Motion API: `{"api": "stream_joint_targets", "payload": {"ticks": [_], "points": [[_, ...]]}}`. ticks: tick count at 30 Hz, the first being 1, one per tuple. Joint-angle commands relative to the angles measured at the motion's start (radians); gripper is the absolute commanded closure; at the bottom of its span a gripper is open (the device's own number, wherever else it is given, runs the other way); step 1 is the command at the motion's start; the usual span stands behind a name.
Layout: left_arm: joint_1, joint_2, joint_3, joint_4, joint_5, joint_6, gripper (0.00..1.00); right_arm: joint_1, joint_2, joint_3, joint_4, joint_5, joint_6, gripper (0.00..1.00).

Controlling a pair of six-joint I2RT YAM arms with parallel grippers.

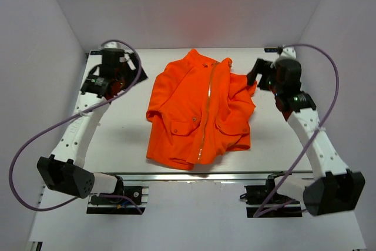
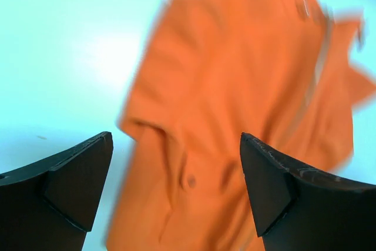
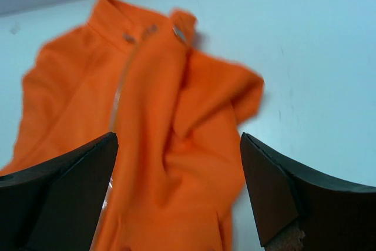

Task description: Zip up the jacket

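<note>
The orange jacket [image 1: 200,110] lies flat on the white table, collar at the far side and hem toward me. Its pale zipper [image 1: 205,113] runs down the front between two flap pockets, and the right sleeve is bunched up. My left gripper [image 1: 130,73] is open and empty, off the jacket's left shoulder and apart from it. My right gripper [image 1: 255,73] is open and empty beside the bunched right sleeve. The left wrist view shows blurred jacket fabric [image 2: 235,86] between the open fingers of the left gripper [image 2: 176,139]. The right wrist view shows the collar and sleeve [image 3: 158,104] beyond the right gripper [image 3: 178,136].
White walls enclose the table [image 1: 117,139] on the left, right and far sides. Purple cables [image 1: 35,139] loop off both arms. A metal rail [image 1: 200,176] runs along the near edge, just below the jacket's hem.
</note>
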Motion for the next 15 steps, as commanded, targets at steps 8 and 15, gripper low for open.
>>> {"api": "stream_joint_targets", "payload": {"ticks": [8,15], "points": [[0.229,-0.151,-0.114,0.042,-0.169,-0.102,0.02,-0.005,-0.407,-0.352,-0.13,0.042,0.075,0.11],[0.229,-0.253,-0.22,0.138,-0.106,-0.09,0.02,-0.005,-0.482,-0.41,-0.027,-0.011,0.064,0.1]]}}
